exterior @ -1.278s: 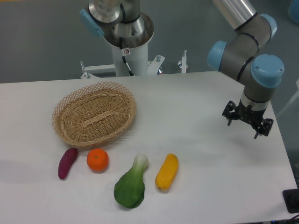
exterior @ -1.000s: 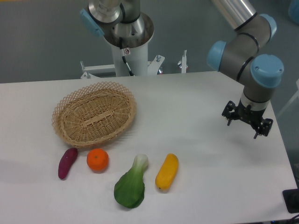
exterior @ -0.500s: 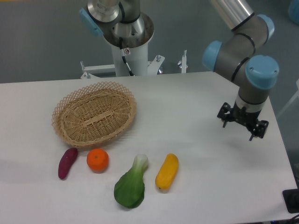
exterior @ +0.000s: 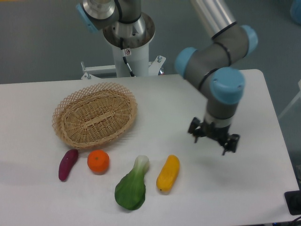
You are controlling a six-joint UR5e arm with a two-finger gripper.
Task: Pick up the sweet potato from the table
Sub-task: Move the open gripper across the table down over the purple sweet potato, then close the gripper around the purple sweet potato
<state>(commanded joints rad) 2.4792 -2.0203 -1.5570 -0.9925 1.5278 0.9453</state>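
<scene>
Sweet potato (exterior: pixel 67 164) lies outside the basket (exterior: pixel 94 114); gripper (exterior: pixel 213 140) seemingly spread, empty.

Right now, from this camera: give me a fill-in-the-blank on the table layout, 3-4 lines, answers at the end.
1. The sweet potato lies directly left of the ____.
2. The wicker basket holds ____ items.
3. The gripper hovers to the right of the yellow vegetable, holding ____.
4. Between the orange and the yellow vegetable lies the ____ leafy vegetable.

Missing words: orange; no; nothing; green
</scene>
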